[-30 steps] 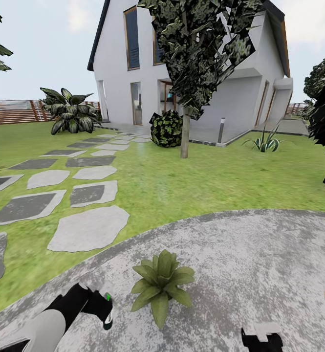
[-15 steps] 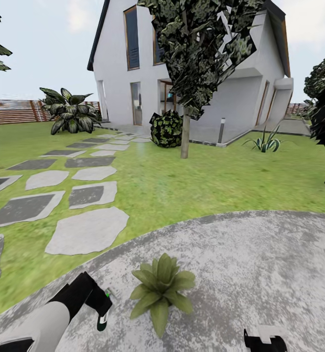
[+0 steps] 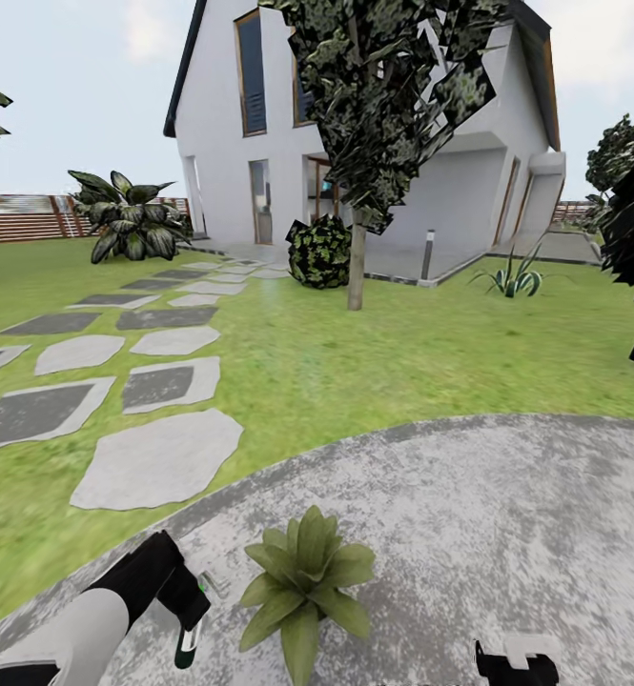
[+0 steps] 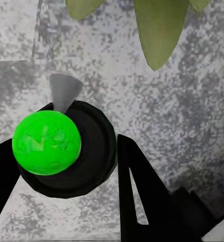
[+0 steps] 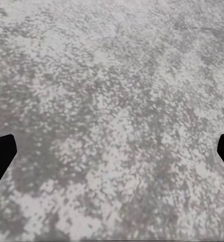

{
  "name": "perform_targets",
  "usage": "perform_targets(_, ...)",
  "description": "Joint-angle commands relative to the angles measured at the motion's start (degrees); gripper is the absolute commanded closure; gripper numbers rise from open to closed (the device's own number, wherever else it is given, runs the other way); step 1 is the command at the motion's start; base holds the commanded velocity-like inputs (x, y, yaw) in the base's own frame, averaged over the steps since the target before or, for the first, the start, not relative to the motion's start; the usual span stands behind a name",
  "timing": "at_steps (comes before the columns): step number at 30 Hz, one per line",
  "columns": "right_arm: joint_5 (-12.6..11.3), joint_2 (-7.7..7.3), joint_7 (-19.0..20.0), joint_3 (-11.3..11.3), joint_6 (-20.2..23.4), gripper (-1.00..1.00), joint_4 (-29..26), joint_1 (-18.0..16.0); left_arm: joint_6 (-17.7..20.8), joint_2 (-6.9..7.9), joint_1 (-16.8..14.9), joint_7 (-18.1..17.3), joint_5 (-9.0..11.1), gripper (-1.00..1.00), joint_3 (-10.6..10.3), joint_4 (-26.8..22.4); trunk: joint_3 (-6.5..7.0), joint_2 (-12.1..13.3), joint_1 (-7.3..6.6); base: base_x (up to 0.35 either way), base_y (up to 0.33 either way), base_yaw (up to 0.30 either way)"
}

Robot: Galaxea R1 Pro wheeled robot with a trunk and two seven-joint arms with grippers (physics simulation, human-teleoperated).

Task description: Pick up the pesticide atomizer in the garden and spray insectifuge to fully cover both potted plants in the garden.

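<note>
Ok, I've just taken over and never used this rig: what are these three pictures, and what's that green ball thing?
The big picture looks down from the robot's head: a round grey paved patio, a broad-leaved green potted plant and the white house beyond the lawn. The other two come from cameras at each wrist. The left gripper is shut on the slim black sprayer with a green top, seen end-on, its nozzle toward a leaf. The right gripper is open, its black fingertips apart over bare paving.

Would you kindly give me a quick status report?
Left hand shut on atomizer, beside potted plant. Right hand open over patio. Nothing in the way.
</note>
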Motion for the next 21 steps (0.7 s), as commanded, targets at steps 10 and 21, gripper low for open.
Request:
perform_targets(10,0.66,-0.09,-0.30,-0.36,-0.17,-1.00,0.07,-0.06,0.06,3.11,0.09,-1.49,0.27,1.00,0.60,0.02,-0.06,-0.02,-0.01,0.004,0.003,-0.124)
perform_targets(21,0.59,0.03,-0.30,-0.47,-0.17,-1.00,-0.18,-0.06,0.06,3.73,1.68,-1.07,0.18,1.00,0.90,-0.37,-0.10,-0.02,-0.01,-0.006,0.161,-0.001)
